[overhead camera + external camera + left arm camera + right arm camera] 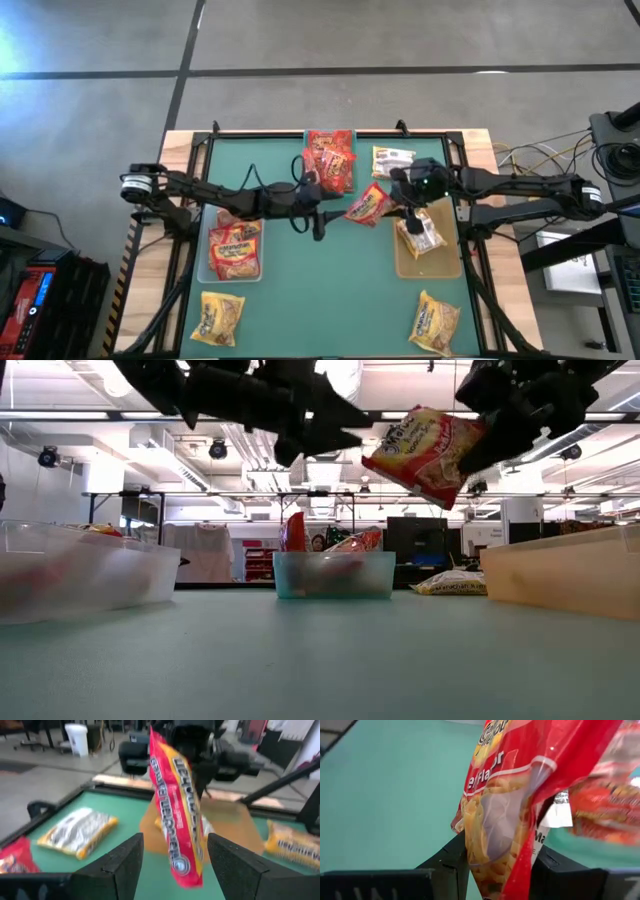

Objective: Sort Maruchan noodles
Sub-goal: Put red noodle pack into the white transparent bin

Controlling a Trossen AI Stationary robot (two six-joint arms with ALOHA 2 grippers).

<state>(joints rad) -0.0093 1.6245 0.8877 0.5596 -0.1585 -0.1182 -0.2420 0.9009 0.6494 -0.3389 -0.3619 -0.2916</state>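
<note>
Right wrist view: gripper [497, 865] clamping red packet [520, 795]

Not much you can actually read here. The red noodle packet [520, 805] pinched in the right gripper [497, 865] shows "Flavor" in white letters in the right wrist view, with a bit of a yellow logo above it that's cut off, plus "Ma" on a white patch behind it. In the left wrist view its lettering is blurred but reads "Maruchan".
</note>
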